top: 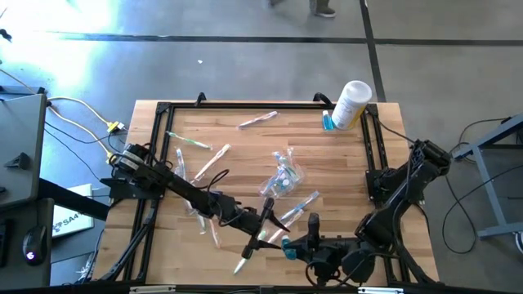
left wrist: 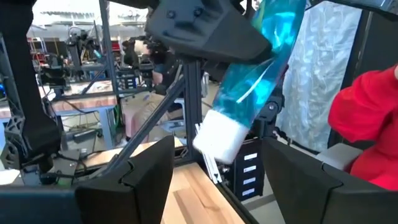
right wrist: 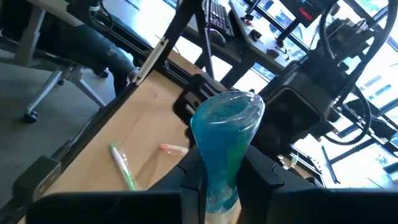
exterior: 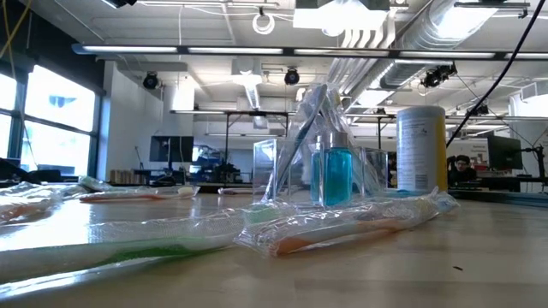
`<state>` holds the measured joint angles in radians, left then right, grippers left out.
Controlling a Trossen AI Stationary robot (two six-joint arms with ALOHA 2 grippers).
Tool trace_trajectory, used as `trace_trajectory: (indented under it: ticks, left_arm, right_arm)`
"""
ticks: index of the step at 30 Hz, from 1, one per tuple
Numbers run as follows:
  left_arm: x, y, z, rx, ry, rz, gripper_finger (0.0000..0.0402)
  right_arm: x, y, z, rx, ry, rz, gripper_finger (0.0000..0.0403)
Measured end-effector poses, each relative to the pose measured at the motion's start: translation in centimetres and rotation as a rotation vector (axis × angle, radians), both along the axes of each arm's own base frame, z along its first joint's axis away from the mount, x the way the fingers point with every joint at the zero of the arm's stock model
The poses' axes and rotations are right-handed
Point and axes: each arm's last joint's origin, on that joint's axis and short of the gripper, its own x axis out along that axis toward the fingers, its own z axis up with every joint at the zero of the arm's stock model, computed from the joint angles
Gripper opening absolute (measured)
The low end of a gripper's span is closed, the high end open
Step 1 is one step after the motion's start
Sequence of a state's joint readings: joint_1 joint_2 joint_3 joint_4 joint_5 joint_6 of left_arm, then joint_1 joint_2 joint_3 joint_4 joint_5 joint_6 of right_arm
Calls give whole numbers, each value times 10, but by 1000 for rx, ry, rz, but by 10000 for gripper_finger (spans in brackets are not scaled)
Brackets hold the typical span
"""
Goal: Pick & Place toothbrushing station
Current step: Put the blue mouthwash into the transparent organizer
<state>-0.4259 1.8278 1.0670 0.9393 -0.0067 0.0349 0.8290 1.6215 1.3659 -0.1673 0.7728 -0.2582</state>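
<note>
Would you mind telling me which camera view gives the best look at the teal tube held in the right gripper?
The right wrist view: the teal tube fills it, clamped between the right gripper fingers. The left wrist view shows it with its white cap. From above it is a speck. The low view misses it.

almost no legible text, brand or number anywhere. fine print on the label of the white canister [exterior: 421, 147] too small to read; partial letters on a white sheet [top: 69, 220] beside the table read "SASA".
</note>
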Motion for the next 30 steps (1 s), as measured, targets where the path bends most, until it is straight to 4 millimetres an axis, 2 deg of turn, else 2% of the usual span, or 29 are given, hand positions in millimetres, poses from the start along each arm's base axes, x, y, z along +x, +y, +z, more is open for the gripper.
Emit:
trace_trajectory:
  ticks: [7, 20, 24, 30]
  left_arm:
    - [4, -2, 0, 29, -9, 8, 237]
    - [4, -2, 0, 44, -11, 18, 234]
    - [4, -1, 0, 45, -6, 25, 201]
    - [4, -2, 0, 71, -17, 11, 106]
  right_arm:
    - [7, -6, 0, 5, 7, -4, 50]
    - [6, -6, 0, 13, 15, 18, 50]
    - [6, -6, 0, 13, 15, 18, 50]
    - [7, -6, 0, 22, 13, 17, 50]
